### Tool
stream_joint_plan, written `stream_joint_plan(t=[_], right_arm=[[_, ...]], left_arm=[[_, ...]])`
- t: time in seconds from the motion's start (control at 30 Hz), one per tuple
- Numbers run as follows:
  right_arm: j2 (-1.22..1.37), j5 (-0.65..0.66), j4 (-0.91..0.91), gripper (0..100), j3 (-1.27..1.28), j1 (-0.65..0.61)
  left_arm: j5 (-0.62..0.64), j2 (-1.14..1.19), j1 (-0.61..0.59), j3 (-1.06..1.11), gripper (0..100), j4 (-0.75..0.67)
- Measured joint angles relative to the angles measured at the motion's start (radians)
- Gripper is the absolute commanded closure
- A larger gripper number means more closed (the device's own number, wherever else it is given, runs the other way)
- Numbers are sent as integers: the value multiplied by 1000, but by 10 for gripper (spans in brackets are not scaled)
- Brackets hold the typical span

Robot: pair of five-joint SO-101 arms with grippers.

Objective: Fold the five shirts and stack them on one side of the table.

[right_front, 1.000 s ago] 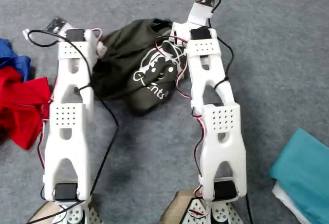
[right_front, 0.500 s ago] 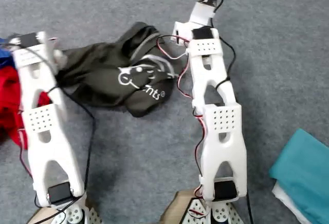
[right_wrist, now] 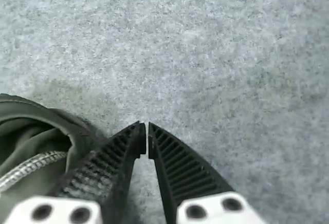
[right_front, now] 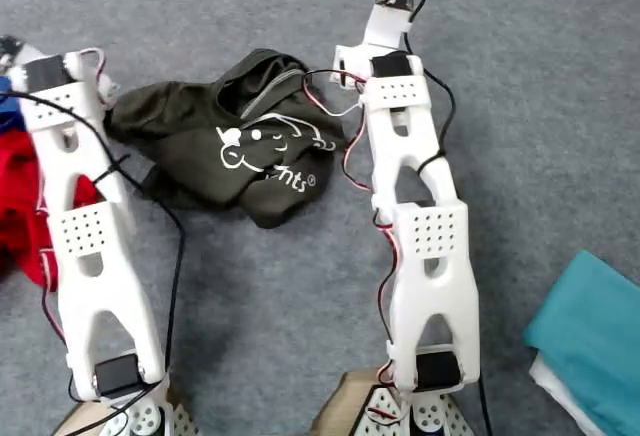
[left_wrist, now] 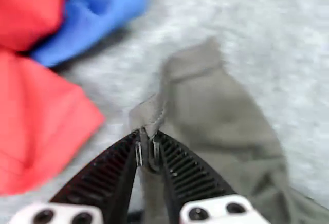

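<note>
A dark olive shirt [right_front: 240,151] with a white print lies crumpled at the middle back of the grey table. My left gripper [left_wrist: 146,149] is shut on one edge of the olive shirt [left_wrist: 205,106], at the shirt's left end [right_front: 112,114] in the high view. A red shirt [right_front: 25,206] and a blue shirt [left_wrist: 87,13] lie bunched right beside that gripper. My right gripper [right_wrist: 144,131] is shut with nothing in it, low over the bare table just past the olive shirt's collar [right_wrist: 36,142].
A teal shirt [right_front: 590,331] lies on a white one [right_front: 560,388] at the front right corner. The right arm [right_front: 405,146] stretches along the olive shirt's right side. Bare grey table [right_front: 530,136] spreads to the right and in front of the shirt.
My left arm has swung to the left with the olive shirt's edge in its grip, pulling the shirt out wider toward the red and blue shirts. The right arm has stayed put.
</note>
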Motion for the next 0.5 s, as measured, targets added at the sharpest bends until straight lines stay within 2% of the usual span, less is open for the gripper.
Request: stream_joint_plan(t=[0.17,0.3,0.5], right_arm=[[0,0,0,970,0,-2],[0,0,8,868,0,0],[0,3,58,748,0,0]], left_arm=[[28,-112,117,-2,979,-78],[31,-167,235,-2,968,-103],[31,-167,319,-2,734,-64]])
